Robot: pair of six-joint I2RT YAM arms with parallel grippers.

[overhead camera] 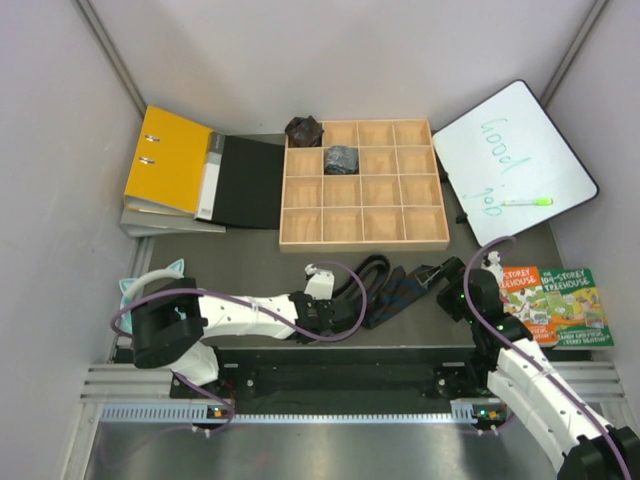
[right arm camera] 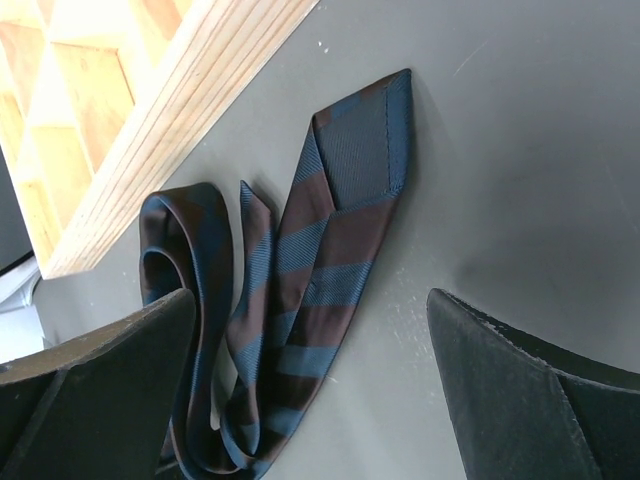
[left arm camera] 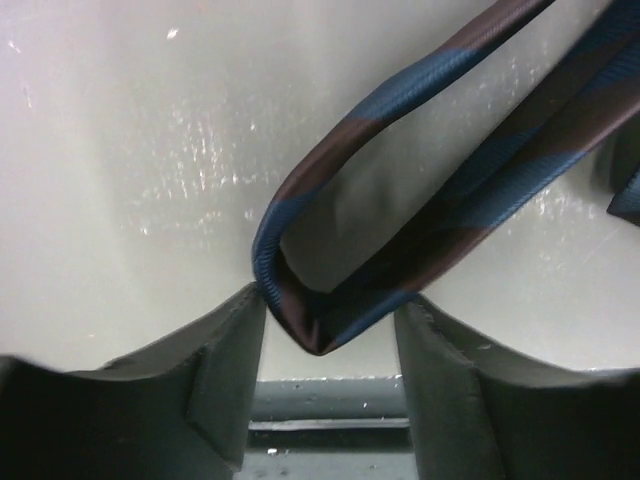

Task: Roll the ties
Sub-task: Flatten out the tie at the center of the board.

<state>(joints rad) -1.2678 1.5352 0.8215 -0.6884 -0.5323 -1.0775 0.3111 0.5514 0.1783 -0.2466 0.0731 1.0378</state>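
Note:
A loose navy and brown striped tie (overhead camera: pixel 385 292) lies folded on the dark table between my two grippers. My left gripper (overhead camera: pixel 340 312) is open; in the left wrist view the tie's (left arm camera: pixel 470 200) folded end sits between the fingertips of that gripper (left arm camera: pixel 330 310), touching the left one. My right gripper (overhead camera: pixel 437 277) is open above the tie's wide end (right arm camera: pixel 330 240), and the right wrist view shows that gripper (right arm camera: pixel 310 310) empty. A greyish rolled tie (overhead camera: pixel 341 158) sits in a compartment of the wooden box (overhead camera: pixel 362 243). A brownish-black rolled tie (overhead camera: pixel 304 129) sits at the box's far left corner.
A yellow binder (overhead camera: pixel 170 160) and a black folder cover (overhead camera: pixel 250 182) lie left of the box. A whiteboard (overhead camera: pixel 512 150) with a green marker (overhead camera: pixel 527 201) is at the back right. Books (overhead camera: pixel 555 303) lie at the right. The box edge (right arm camera: pixel 190 110) is close to the tie.

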